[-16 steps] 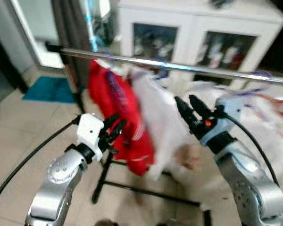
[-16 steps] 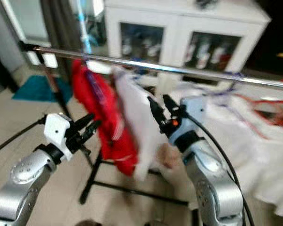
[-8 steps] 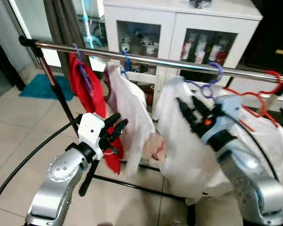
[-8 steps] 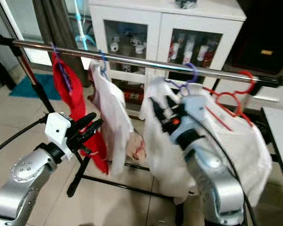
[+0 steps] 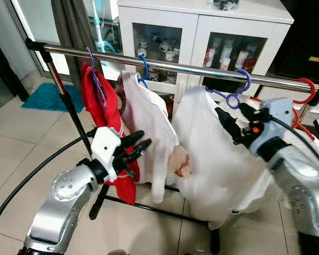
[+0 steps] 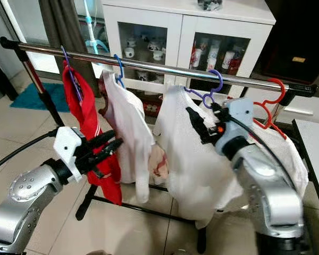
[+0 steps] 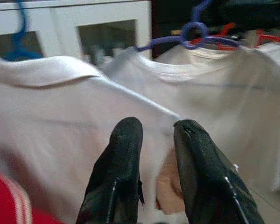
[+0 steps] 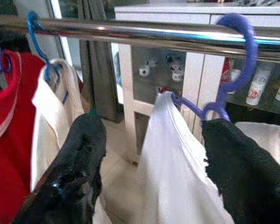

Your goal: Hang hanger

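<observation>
right tool (image 5: 233, 118): fingers spread, released, level with white shirt's shoulder | purple plastic hanger (image 5: 235, 94): hooked over shiny metal rail (image 5: 202, 69), just above right tool, carrying white shirt (image 5: 212, 159) | left tool (image 5: 136, 148): fingers slightly parted, grasping nothing, beside red garment (image 5: 103, 114)

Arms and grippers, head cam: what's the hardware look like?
Two silver metallic arms with rounded, bolted joint housings. The left gripper has a white wrist block and two long black fingers; the right gripper has a pale housing with a small orange-red light. A black cable trails from each wrist.
</observation>
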### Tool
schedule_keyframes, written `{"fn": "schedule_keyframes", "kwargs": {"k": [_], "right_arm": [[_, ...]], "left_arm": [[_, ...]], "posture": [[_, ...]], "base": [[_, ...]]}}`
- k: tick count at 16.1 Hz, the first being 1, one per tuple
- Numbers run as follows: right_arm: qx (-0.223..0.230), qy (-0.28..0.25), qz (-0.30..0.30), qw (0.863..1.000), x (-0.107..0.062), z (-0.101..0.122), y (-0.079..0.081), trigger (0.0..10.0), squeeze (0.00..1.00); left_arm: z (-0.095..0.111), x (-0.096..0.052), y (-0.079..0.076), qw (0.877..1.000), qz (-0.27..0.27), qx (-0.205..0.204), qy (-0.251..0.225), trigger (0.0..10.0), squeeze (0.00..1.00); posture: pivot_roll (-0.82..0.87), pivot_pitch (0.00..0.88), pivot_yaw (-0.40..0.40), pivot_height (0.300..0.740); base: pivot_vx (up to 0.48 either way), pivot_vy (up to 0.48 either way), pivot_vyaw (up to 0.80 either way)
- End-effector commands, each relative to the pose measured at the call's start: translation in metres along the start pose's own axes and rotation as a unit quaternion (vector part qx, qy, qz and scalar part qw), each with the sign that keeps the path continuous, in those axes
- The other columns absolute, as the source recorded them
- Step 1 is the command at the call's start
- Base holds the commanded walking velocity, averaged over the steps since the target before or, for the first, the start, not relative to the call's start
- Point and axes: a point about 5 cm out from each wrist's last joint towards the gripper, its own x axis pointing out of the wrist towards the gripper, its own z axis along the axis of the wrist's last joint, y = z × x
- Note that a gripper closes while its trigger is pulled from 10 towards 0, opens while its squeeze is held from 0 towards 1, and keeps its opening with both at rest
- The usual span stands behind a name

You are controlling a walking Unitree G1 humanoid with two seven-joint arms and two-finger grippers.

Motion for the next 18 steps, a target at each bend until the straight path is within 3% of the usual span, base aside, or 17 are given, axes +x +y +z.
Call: {"fn": "schedule_keyframes", "kwargs": {"k": [1,3,4,5,10,13,18], "right_arm": [[-0.001,-0.007,-0.005,1.000,-0.001,0.006,-0.007,10.0,1.00],[-0.010,0.011,0.024,1.000,-0.002,0.005,-0.012,10.0,1.00],[-0.021,0.017,0.032,0.999,-0.001,0.004,-0.012,10.0,0.27],[-0.037,0.023,0.040,0.998,0.004,0.004,-0.013,10.0,0.00],[-0.047,0.026,0.055,0.997,0.028,0.011,-0.022,10.0,0.00],[-0.054,0.063,0.063,0.995,0.043,0.002,-0.024,10.0,0.00],[-0.044,0.075,0.072,0.994,0.055,0.001,-0.030,10.0,0.00]], "left_arm": [[0.004,0.001,-0.002,1.000,-0.017,0.001,-0.002,10.0,0.00],[0.004,0.001,-0.003,0.999,-0.032,0.001,0.001,10.0,0.00],[0.004,0.001,-0.003,0.999,-0.035,0.001,0.001,10.0,0.00],[0.005,0.001,-0.003,0.999,-0.043,0.001,0.003,10.0,0.00],[0.006,0.002,-0.004,0.999,-0.052,0.003,0.004,10.0,0.00],[0.006,0.001,-0.004,0.999,-0.050,0.004,0.005,10.0,0.00],[0.006,0.000,-0.004,0.999,-0.050,0.005,0.006,10.0,0.00]], "posture": [[-0.02,0.038,0.016,0.740],[-0.02,0.035,0.022,0.740],[-0.02,0.035,0.022,0.740],[-0.02,0.035,0.022,0.740],[-0.01,0.032,0.021,0.740],[-0.01,0.032,0.021,0.740],[0.00,0.032,0.005,0.740]], "base": [[0.000,0.000,0.00],[0.000,0.000,0.00],[0.000,0.000,0.00],[0.000,0.000,0.00],[0.000,0.000,0.00],[0.000,0.000,0.00],[0.000,0.000,0.00]]}}
